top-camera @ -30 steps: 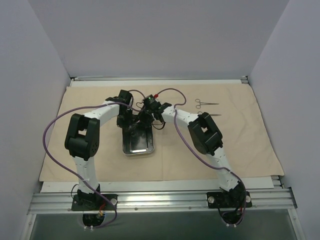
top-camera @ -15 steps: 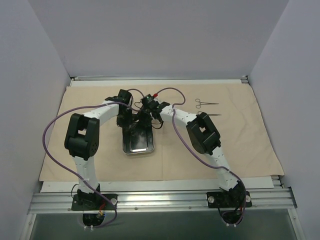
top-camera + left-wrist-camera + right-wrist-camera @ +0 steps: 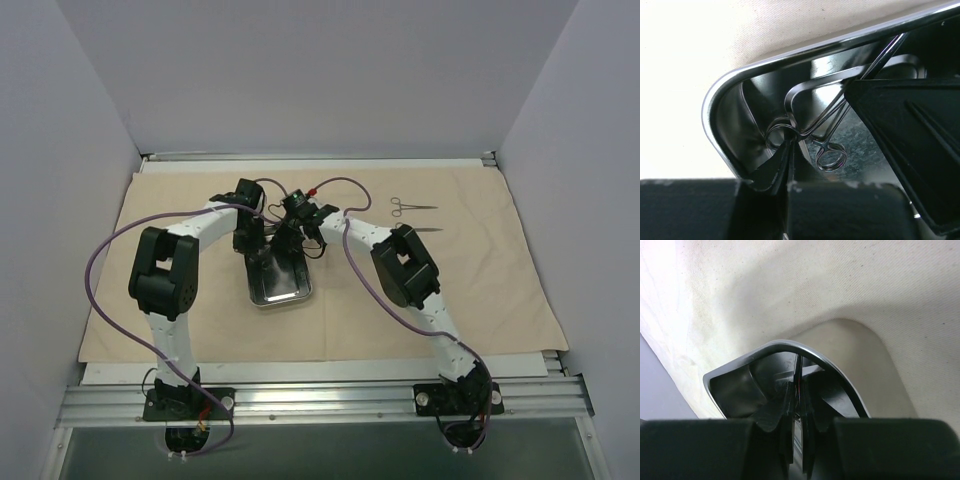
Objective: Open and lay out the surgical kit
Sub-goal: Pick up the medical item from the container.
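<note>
The beige cloth wrap [image 3: 480,280] lies spread flat over the table. On it stands the shiny steel tray [image 3: 300,296], its rim close in the left wrist view [image 3: 715,100] and the right wrist view [image 3: 785,344]. A pair of ring-handled forceps [image 3: 830,156] lies inside it. My left gripper [image 3: 256,256] is shut with its tip [image 3: 789,146] against one ring handle. My right gripper [image 3: 283,240] reaches into the tray's far end and is shut [image 3: 799,385] on the forceps' thin shaft. Its black finger [image 3: 910,130] hides part of the shaft in the left wrist view.
Another pair of forceps [image 3: 412,206] lies on the cloth at the back right. One more instrument [image 3: 428,231] lies just nearer, partly behind the right arm. Grey walls close in the left, right and back sides. A metal rail [image 3: 320,400] runs along the near edge.
My right gripper has closed from partly open onto the forceps' shaft. The tray has shifted slightly and now catches more light. The left gripper stays shut in place.
</note>
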`<state>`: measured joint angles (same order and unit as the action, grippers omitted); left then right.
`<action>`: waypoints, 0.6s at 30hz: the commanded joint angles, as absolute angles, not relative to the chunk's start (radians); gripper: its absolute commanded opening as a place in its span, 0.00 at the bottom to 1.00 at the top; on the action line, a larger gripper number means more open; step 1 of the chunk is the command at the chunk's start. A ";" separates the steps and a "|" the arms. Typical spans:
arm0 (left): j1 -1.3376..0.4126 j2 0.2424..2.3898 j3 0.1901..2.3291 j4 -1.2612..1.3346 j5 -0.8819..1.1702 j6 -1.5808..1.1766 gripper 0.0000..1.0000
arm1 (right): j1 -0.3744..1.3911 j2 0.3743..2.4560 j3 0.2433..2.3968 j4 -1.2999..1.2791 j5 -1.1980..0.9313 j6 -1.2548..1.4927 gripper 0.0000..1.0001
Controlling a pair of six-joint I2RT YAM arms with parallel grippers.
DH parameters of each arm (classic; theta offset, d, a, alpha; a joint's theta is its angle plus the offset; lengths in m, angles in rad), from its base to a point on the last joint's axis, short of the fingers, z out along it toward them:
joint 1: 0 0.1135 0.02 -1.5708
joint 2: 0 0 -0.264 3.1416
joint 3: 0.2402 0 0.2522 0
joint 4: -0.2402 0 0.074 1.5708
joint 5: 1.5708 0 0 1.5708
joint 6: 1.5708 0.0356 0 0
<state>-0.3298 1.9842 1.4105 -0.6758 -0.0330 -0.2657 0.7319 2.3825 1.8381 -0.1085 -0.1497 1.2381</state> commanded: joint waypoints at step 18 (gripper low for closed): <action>-0.337 1.876 1.479 -0.778 -0.012 -0.255 0.46 | 0.709 2.257 1.698 -0.098 -0.136 1.037 0.00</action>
<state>-0.3405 1.9575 1.4246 -0.7300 -0.0097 -0.2676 0.7147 2.3161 1.7260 -0.0288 -0.1650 1.0843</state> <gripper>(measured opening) 0.432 0.068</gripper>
